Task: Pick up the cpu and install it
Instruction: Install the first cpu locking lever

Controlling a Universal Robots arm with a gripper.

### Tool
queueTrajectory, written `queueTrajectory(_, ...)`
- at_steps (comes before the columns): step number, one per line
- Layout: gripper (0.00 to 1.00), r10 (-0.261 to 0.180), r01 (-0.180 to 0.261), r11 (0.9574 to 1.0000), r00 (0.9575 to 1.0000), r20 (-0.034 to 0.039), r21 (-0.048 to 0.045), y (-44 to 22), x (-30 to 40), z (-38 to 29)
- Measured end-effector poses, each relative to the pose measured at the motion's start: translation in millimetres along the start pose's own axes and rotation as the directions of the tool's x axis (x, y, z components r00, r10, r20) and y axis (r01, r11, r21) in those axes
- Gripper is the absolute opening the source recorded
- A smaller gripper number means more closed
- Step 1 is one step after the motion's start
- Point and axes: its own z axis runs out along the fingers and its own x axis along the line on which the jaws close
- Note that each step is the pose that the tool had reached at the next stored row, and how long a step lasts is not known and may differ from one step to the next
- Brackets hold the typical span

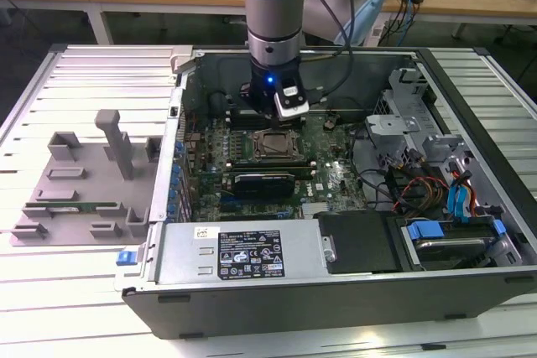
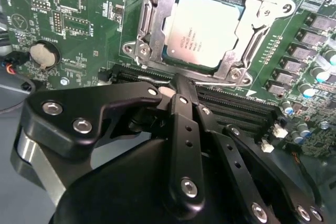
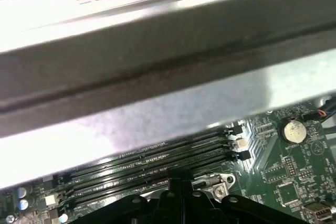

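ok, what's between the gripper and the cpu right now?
In the second wrist view, the gripper is at the black memory slots; between it and the cpu is only the socket's metal frame, with the cpu lying inside it.

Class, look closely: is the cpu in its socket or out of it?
In: the cpu lies flat inside the metal socket frame on the green board.

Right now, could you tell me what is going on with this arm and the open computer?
The robot arm's gripper hangs inside the open computer case, low over the motherboard. The cpu lies flat inside the socket frame, apart from the gripper, which sits beside the socket, over the memory slots. A grey tray rests outside the case, on the exterior view's left.
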Motion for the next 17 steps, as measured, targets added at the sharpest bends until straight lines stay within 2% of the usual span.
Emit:
queueTrajectory(2,0.11,0.000,0.000,1.0000,1.0000,0.0000,0.0001,0.7,-0.3,-5.0)
queueTrajectory(5,0.11,0.000,0.000,1.0000,1.0000,0.0000,0.0001,1.3,-0.5,-8.3)
queueTrajectory(11,0.11,0.000,0.000,1.0000,1.0000,0.0000,0.0002,2.2,0.1,-8.5)
queueTrajectory(13,0.11,0.002,-0.002,1.0000,1.0000,0.0003,0.0003,3.0,6.8,-8.7)
queueTrajectory(17,0.11,0.003,-0.003,1.0000,1.0000,0.0004,0.0003,2.9,7.0,-8.5)
